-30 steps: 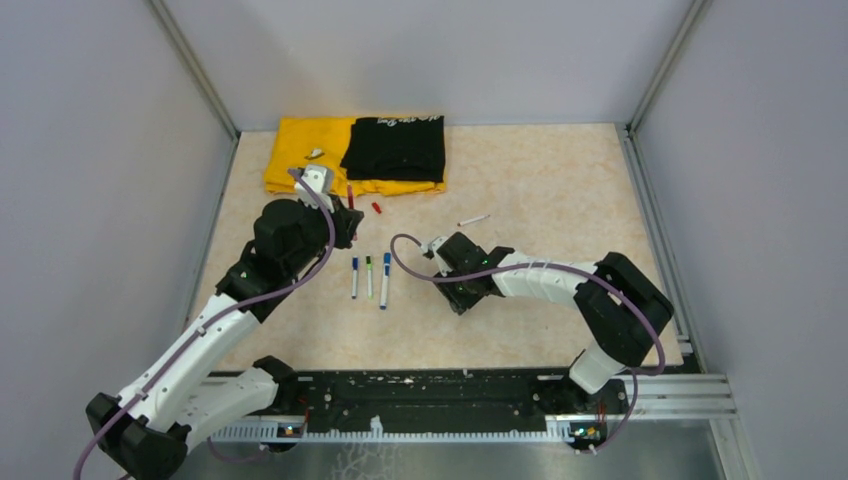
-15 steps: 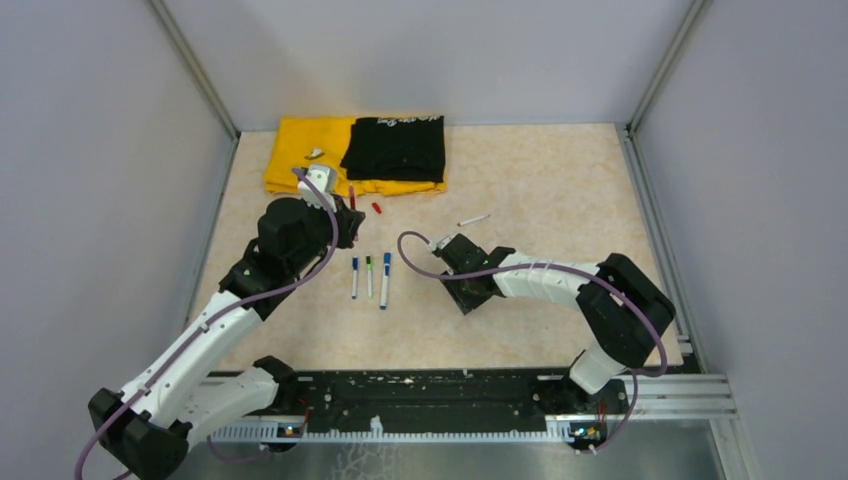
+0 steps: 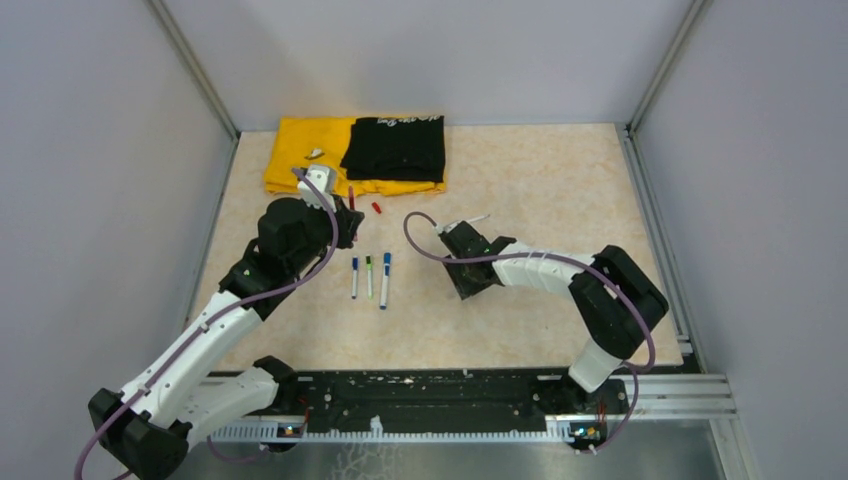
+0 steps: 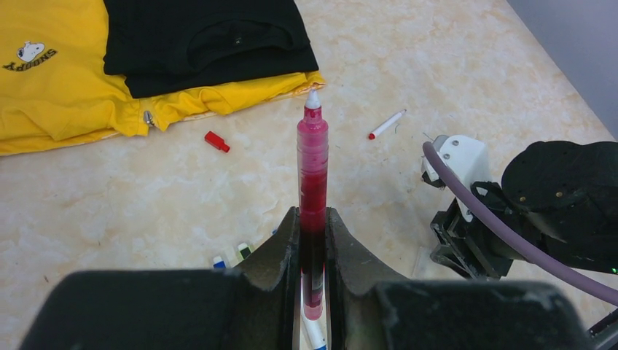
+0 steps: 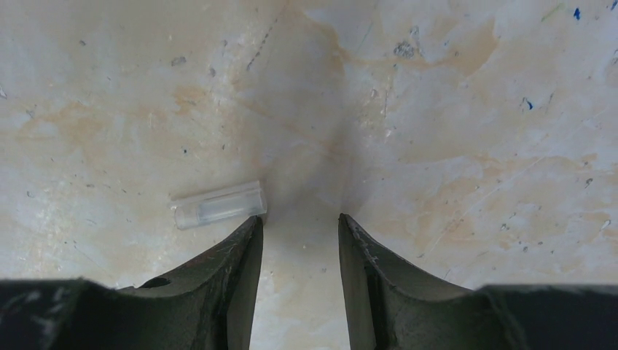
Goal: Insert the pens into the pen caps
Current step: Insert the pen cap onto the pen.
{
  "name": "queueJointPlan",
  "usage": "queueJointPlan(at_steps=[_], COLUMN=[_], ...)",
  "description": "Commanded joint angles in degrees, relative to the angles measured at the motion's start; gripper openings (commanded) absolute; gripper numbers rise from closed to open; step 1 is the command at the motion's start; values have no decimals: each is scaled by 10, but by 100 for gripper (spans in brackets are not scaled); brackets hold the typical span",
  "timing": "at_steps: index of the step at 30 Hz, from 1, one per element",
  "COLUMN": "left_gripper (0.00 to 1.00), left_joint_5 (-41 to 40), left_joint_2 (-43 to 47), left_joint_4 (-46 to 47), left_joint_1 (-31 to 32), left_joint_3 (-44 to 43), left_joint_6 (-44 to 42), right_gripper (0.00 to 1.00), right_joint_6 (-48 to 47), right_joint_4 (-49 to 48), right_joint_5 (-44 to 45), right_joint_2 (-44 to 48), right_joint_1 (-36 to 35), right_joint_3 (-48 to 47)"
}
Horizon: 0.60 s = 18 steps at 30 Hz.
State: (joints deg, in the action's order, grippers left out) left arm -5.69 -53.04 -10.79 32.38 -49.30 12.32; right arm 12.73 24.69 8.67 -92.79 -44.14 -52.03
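My left gripper is shut on a maroon pen that sticks out past the fingers, white tip bare. In the top view this gripper hovers left of centre. A red cap and an uncapped white pen lie on the table beyond it. Three capped pens lie side by side mid-table. My right gripper is open just above the table, nothing between its fingers. A clear cap lies on its side just beyond the left fingertip. From above, the right gripper points down.
A folded yellow garment and a black one lie at the back left, with a small Snoopy print on the yellow one. Grey walls enclose the table on three sides. The right arm's purple cable crosses the left wrist view.
The right gripper has moved toward the far side of the table and turned a little. The left arm has barely moved with the maroon pen still in it.
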Motion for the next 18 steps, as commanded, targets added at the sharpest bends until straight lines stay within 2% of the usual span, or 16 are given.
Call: queueJointPlan(at_steps=[1,9,18], left_gripper=[0,0,0], left_joint_5=[-7,6,10], left_joint_2=[10,3,2], left_joint_4=[1,6,12], left_joint_1=[0,0,0], left_joint_3=[-10,-9,-4], left_joint_6=[-2,3,4], right_gripper=[42,43,41], right_joint_6=[6,20,114], right_joint_4=[-34,-70,-53], right_joint_5=[-19,-40,2], right_joint_2=[-21,-26,63], right_joint_1=[8,27,32], right_joint_3=[-36,-51,-39])
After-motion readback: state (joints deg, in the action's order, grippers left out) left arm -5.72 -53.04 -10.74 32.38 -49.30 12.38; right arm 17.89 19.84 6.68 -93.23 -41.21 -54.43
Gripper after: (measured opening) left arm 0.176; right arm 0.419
